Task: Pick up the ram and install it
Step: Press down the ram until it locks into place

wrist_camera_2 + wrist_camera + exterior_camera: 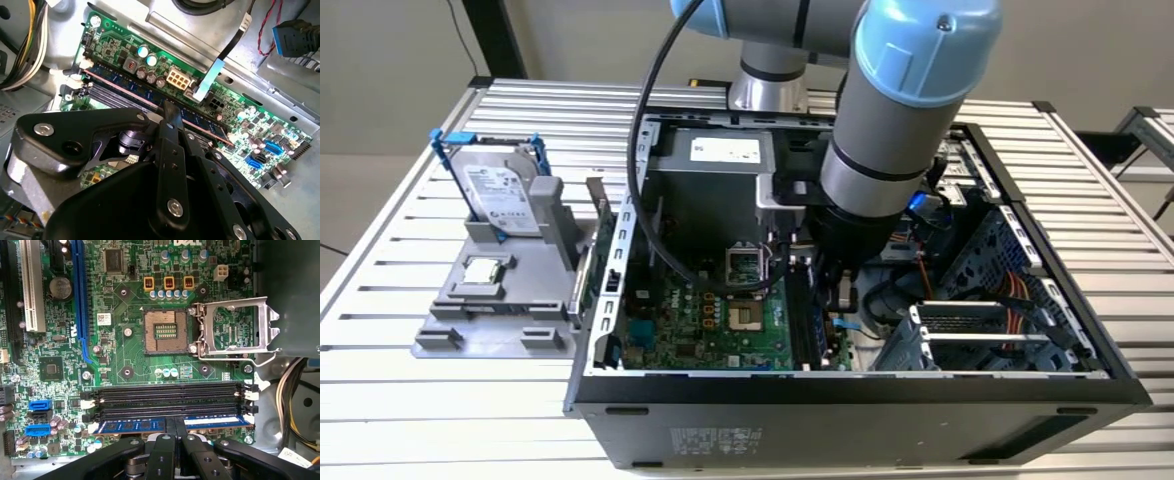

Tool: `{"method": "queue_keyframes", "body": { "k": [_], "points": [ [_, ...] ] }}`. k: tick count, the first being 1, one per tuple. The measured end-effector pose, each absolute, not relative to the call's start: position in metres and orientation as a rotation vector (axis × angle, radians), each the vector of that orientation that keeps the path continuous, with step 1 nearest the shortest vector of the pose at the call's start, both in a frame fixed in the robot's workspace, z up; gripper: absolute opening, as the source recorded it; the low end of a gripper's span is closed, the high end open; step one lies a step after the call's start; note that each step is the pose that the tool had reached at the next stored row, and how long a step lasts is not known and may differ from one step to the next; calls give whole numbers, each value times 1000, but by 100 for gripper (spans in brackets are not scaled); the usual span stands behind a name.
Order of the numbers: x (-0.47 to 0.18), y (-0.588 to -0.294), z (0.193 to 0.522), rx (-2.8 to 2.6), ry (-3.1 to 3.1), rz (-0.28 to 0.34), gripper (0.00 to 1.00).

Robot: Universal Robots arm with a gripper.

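Observation:
The ram (135, 425) is a thin blue circuit-board stick lying along the motherboard slot nearest my gripper, beside two bare black slots (167, 390). In the first wrist view my gripper (175, 427) stands at the stick's middle, its two black fingers drawn together on the stick's top edge. The second wrist view shows the ram (125, 82) with dark chips in its slot and the gripper (169, 107) tip on it. In the exterior view the arm reaches down into the open computer case (854, 385), with the gripper (834, 300) low by the slots.
An open CPU socket (165, 332) with its raised metal frame (235, 327) lies beyond the slots. Cable bundles (295, 405) run beside the slot ends. Outside the case, a grey fixture (494, 310) holds a silver hard drive (500, 190) and a chip (480, 270).

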State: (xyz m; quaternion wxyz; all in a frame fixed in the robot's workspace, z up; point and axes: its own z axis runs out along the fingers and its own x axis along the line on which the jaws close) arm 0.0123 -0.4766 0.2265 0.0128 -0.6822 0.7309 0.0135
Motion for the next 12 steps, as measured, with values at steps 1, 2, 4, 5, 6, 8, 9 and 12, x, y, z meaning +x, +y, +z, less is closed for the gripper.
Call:
{"method": "queue_keyframes", "body": {
  "k": [1,2,4,5,6,8,9,12],
  "points": [
    [12,-477,229,-2126,2278,42,0],
    [12,-477,231,-2126,2278,42,0],
    [12,-477,233,-2126,2278,42,0],
    [12,-477,235,-2126,2278,42,0],
    [12,-477,236,-2126,2278,42,0],
    [12,-477,237,-2126,2278,42,0],
    [12,-477,237,-2126,2278,42,0],
    [12,-477,237,-2126,2278,42,0]
  ]
}}
